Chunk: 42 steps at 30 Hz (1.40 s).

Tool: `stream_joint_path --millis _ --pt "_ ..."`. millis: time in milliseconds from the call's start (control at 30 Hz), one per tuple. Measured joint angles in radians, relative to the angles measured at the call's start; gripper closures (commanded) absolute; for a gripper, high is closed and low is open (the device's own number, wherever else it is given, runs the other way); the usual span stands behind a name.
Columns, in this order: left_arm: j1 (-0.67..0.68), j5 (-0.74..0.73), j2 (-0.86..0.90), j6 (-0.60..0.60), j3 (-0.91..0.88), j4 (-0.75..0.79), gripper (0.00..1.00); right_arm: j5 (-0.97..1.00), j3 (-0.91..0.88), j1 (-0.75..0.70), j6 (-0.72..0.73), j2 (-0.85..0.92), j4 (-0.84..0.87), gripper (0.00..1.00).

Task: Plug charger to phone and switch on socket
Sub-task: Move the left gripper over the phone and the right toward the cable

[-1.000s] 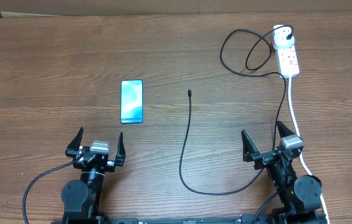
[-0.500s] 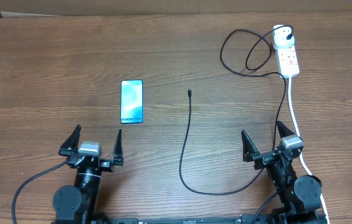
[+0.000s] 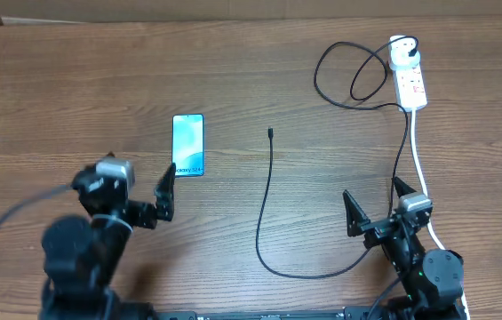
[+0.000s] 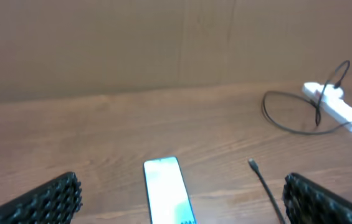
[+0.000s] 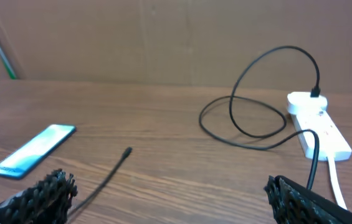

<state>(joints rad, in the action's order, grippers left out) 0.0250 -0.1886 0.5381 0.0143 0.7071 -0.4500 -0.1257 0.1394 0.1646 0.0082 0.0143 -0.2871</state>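
The phone point(image 3: 188, 145), screen bright blue, lies flat on the wooden table left of centre. The charger cable point(image 3: 266, 204) runs from its free plug tip point(image 3: 270, 133) in a long curve to a black plug in the round adapter point(image 3: 402, 49) of the socket strip point(image 3: 412, 82) at the far right. My left gripper point(image 3: 126, 191) is open and empty, just in front of the phone. In the left wrist view the phone point(image 4: 168, 196) lies between the open fingers point(image 4: 182, 200). My right gripper point(image 3: 378, 209) is open and empty at the front right.
The strip's white cord point(image 3: 419, 160) runs down the right side past my right arm. The right wrist view shows the phone point(image 5: 35, 149), the cable tip point(image 5: 128, 151) and the strip point(image 5: 319, 121). A cardboard wall stands behind the table.
My left arm has risen and moved forward to the near end of the phone. The right arm, the phone and the cable have stayed in place.
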Motion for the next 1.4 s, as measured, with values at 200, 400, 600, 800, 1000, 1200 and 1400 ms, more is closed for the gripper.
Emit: stream_joint_path --millis 200,400,600,800,1000,1200,1400 --pt "0.000 -0.010 0.274 0.006 0.327 -0.305 0.00 -0.050 0.189 0.000 0.066 0.051 -0.163 0.00" --pt "0.000 -0.010 0.541 0.006 0.636 -0.566 0.01 -0.071 0.407 0.000 0.086 0.228 -0.310 0.00" --pt "0.000 -0.011 0.682 0.006 0.747 -0.687 0.00 -0.079 0.694 0.000 0.095 0.515 -0.511 0.00" --pt "0.000 -0.038 0.744 0.031 0.747 -0.702 0.00 -0.080 1.059 0.000 0.097 0.871 -0.829 0.00" --pt "0.005 -0.066 0.795 0.048 0.753 -0.644 0.09 -0.093 1.305 0.000 0.097 1.164 -1.037 0.00" --pt "0.058 -0.042 0.932 0.119 0.841 -0.696 0.15 -0.121 1.328 0.000 0.097 1.324 -1.049 0.00" --pt "0.080 0.019 1.114 0.175 0.948 -0.758 0.25 -0.145 1.328 0.000 0.097 1.419 -1.064 0.00"
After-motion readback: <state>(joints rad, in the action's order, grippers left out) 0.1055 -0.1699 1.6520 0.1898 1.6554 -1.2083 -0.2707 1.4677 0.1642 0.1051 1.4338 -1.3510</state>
